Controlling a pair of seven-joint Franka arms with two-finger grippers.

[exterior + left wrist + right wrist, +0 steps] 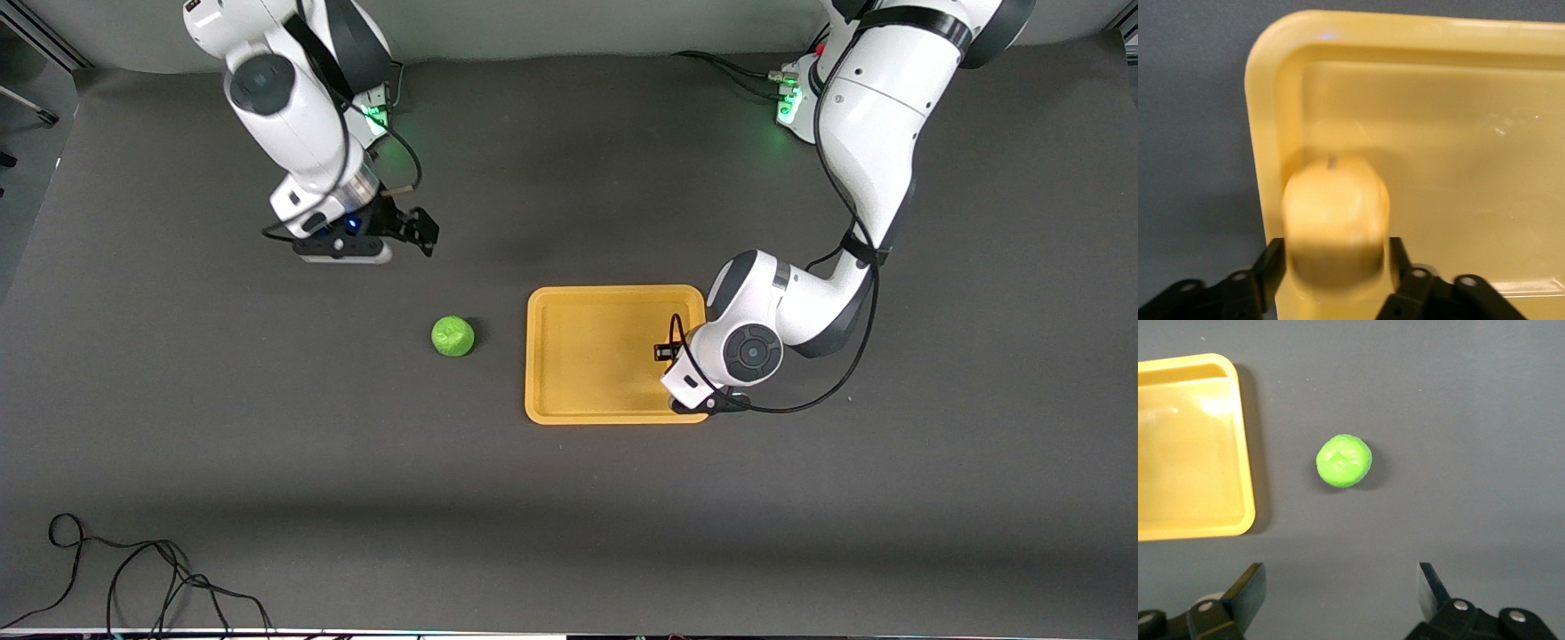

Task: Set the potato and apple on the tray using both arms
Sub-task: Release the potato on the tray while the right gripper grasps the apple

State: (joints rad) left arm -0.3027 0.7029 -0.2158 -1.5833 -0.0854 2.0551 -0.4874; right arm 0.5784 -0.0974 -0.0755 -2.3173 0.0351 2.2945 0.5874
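Observation:
The yellow-orange tray [551, 356] lies mid-table. My left gripper [1336, 267] hangs over the tray's corner at the left arm's end, near its front rim, and is opening around the pale yellow potato [1336, 213], which it releases onto the tray floor [1438, 133]. In the front view the left wrist hides the potato. The green apple [453, 336] sits on the mat beside the tray, toward the right arm's end. My right gripper [418, 227] is open and empty over bare mat. The right wrist view shows the apple [1344, 460] ahead of its spread fingers and the tray's edge [1245, 500].
A loose black cable [133, 578] lies on the mat near the front edge at the right arm's end. Both arms' green-lit bases stand at the back of the dark mat.

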